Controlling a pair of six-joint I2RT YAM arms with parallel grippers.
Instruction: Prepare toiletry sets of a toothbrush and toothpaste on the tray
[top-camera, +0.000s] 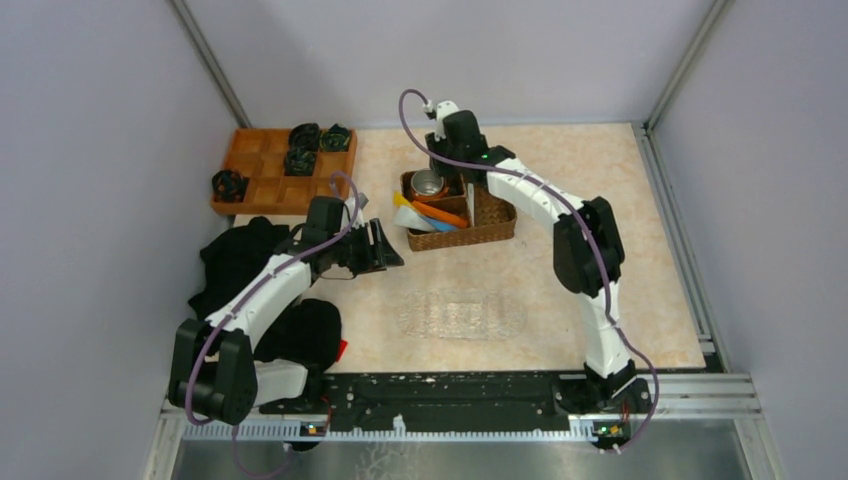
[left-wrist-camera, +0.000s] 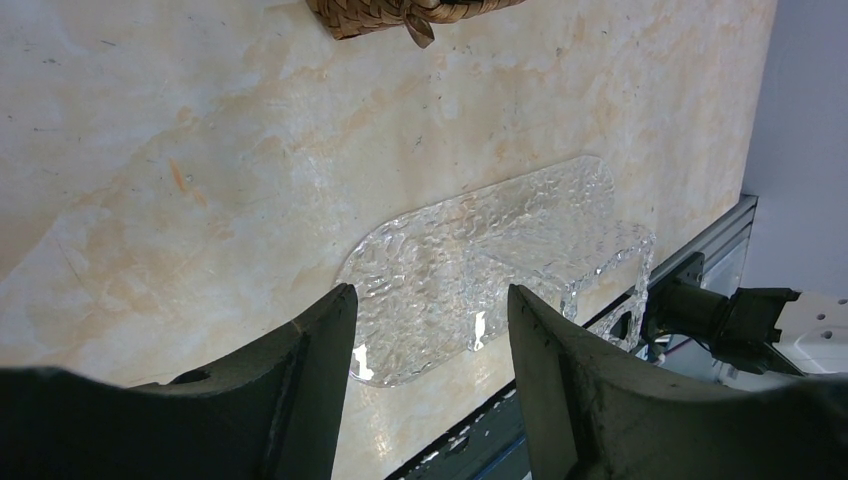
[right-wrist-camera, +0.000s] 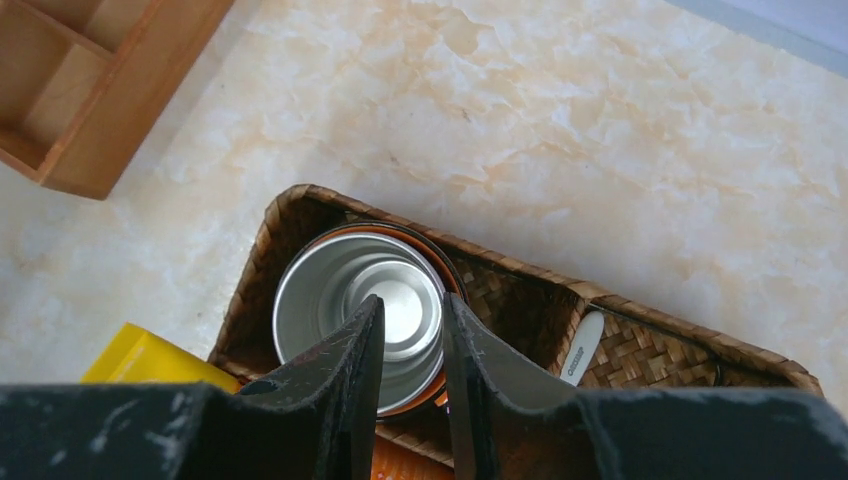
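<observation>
The clear bumpy tray lies bare on the table in front of the wicker basket; it also shows in the left wrist view. Yellow, blue and orange tubes lie in the basket's left part. A white toothbrush lies in a basket compartment. My left gripper is open and empty, left of the basket, above the table. My right gripper hovers over the basket, its jaws a narrow gap apart with nothing between them.
A steel cup sits inside an orange mug in the basket's back left compartment. An orange wooden compartment tray with black objects stands at the back left. Black cloth lies under my left arm.
</observation>
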